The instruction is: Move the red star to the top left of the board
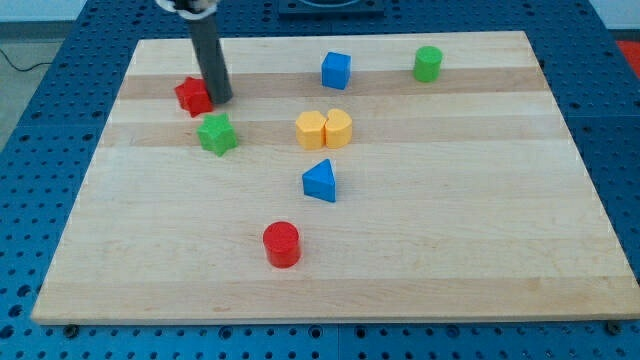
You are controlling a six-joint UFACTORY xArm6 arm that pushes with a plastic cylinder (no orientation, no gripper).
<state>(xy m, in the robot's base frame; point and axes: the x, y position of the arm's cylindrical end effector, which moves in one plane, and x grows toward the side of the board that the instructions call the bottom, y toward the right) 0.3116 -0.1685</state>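
The red star (191,95) lies near the board's upper left. My tip (221,100) stands right against its right side, touching or nearly touching it. The dark rod rises from there to the view's top. A green star (216,133) lies just below the red star and the tip.
A blue cube (336,70) and a green cylinder (428,63) sit near the top edge. Two yellow blocks (324,129) stand side by side at the centre. A blue triangular block (320,181) and a red cylinder (282,244) lie lower down. The wooden board (480,230) rests on a blue perforated table.
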